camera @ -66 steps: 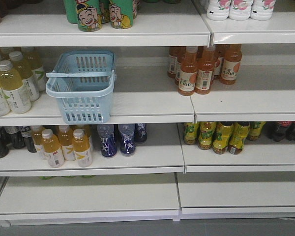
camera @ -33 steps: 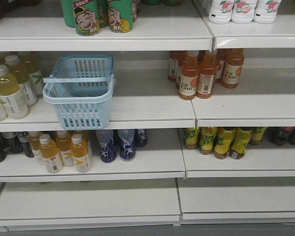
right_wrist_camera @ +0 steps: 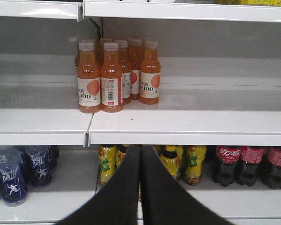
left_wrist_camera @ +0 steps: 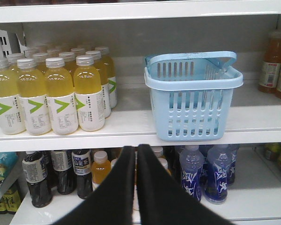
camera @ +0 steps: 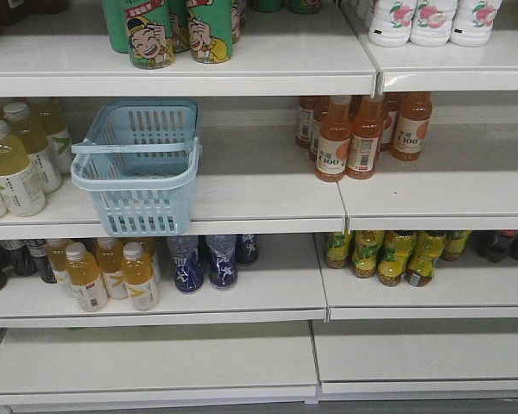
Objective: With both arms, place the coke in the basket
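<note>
In the front view, the whole shelving sits lower in the frame than a second ago. We see the light blue slotted plastic basket (camera: 147,207) carried down and slightly left with it. It still stands on the white metal middle shelf (camera: 259,185), beside the pale yellow plastic drink bottles (camera: 13,164) and well apart from the orange juice bottles (camera: 354,138).

From the left wrist, we find the left gripper (left_wrist_camera: 136,149) with its black jaws pressed together, holding nothing. The basket stands upright above and to the right of the tips, on the shelf above them, just beside the yellow bottles. Blue-labelled clear bottles (left_wrist_camera: 215,173) stand beneath it.

From the right wrist, the right gripper (right_wrist_camera: 140,149) is likewise pressed together and empty. The orange bottles stand above-left of it, and dark cola plastic bottles with red labels (right_wrist_camera: 248,164) to its right.
</note>
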